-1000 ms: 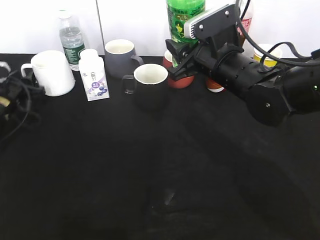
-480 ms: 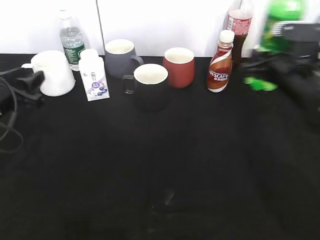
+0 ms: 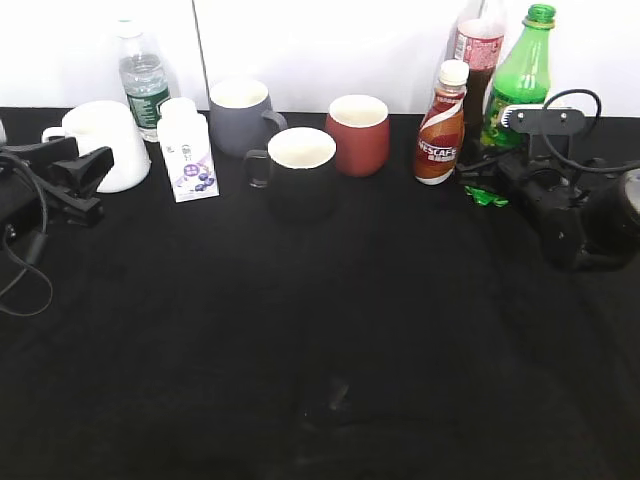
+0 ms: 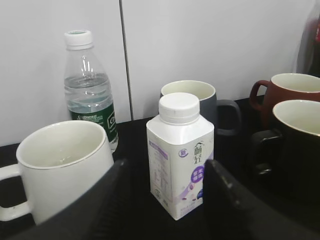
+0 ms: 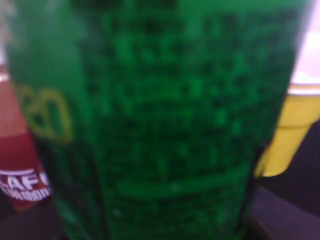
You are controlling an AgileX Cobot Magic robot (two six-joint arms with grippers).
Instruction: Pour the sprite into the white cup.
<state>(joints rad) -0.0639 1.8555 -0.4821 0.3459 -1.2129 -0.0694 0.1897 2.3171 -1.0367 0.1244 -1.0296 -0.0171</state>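
Note:
The sprite (image 3: 522, 75), a green bottle with its cap on, stands upright at the back right. It fills the right wrist view (image 5: 160, 120) at very close range. My right gripper (image 3: 492, 178) is around its lower part and appears shut on it; the fingers are mostly hidden. The white cup (image 3: 105, 145) stands at the far left, also in the left wrist view (image 4: 65, 165), and looks empty. My left gripper (image 3: 85, 180) is open and empty just in front of the cup; its fingers (image 4: 166, 200) frame a milk carton.
A white milk carton (image 3: 188, 150), a clear water bottle (image 3: 143, 80), a grey mug (image 3: 240, 115), a black mug (image 3: 298, 170), a red mug (image 3: 358, 133), a Nescafe bottle (image 3: 441, 125) and a dark cola bottle (image 3: 478, 50) line the back. A yellow cup (image 5: 292, 130) stands behind the sprite.
My right arm swung from over the red and black mugs to the back right, taking the sprite with it. My left gripper moved in from the left edge toward the white cup.

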